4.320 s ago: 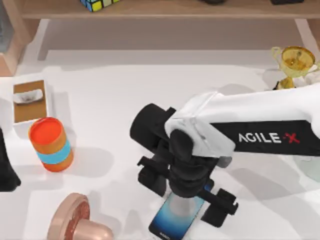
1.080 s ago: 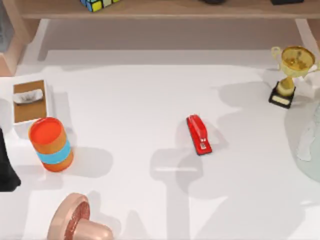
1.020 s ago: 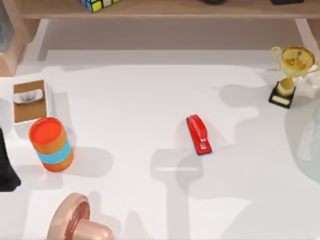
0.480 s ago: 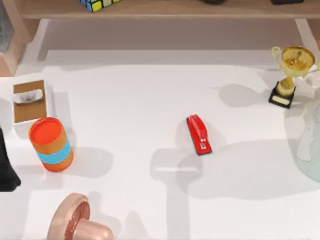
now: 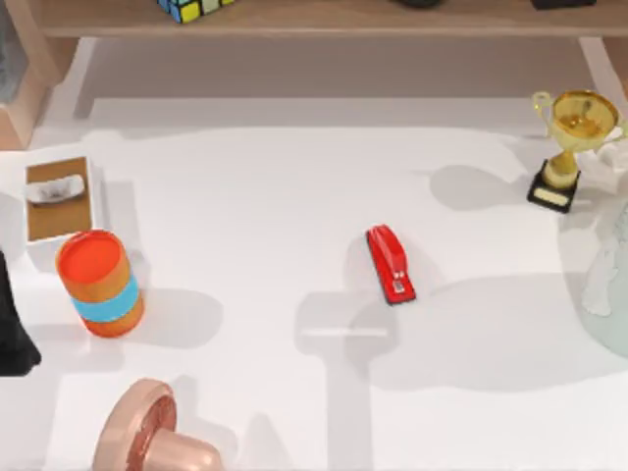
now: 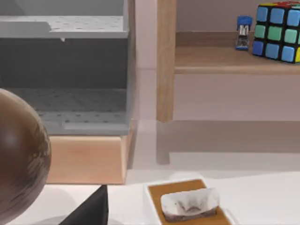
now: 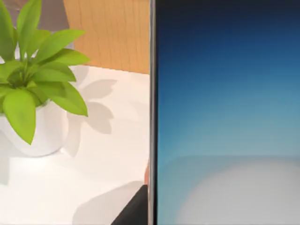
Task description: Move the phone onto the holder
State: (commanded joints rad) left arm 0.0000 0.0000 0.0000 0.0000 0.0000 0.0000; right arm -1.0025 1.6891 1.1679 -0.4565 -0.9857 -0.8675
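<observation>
Gone from the top view since four seconds ago are the right arm and the phone (image 7: 225,112) it hovered over — the handset's blue screen with its pale centre now looms upright close before the right wrist camera, beside a potted plant (image 7: 33,79). Whether the right end effector clamps it, I cannot tell. On the counter (image 5: 275,196) a red stapler (image 5: 390,263) lies mid-surface, an orange canister (image 5: 98,283) at left.

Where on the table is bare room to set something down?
A wide bare patch lies between the orange can and the red stapler, and another between the stapler and the trophy. The left edge is crowded: tissue box, can, pink stamp.
</observation>
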